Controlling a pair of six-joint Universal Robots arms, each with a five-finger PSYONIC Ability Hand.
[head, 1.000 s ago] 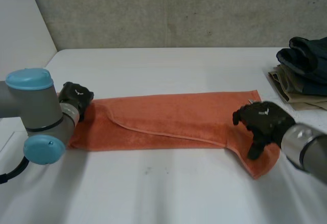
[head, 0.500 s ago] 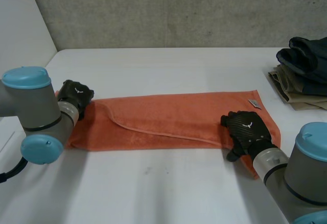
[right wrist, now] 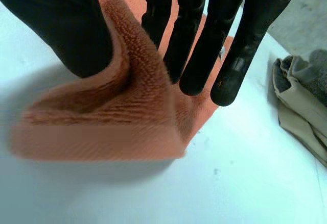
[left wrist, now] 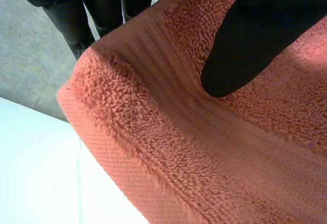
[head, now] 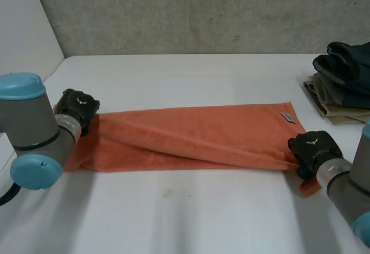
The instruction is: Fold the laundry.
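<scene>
White table [head: 191, 219], orange towel [head: 196, 132] looks part-folded lengthwise, left hand [head: 75, 106] and right hand [head: 312, 148] each pinching an end, crosswise folds probably remain.

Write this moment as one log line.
task: fold laundry | towel: orange, lengthwise on table | left hand: pinches left end | right hand: pinches right end | clothes pile: table's right edge

You have both arms spread wide and low: your left hand [head: 77, 106] and your right hand [head: 312, 148] each pinch one end of the towel [head: 196, 135].
</scene>
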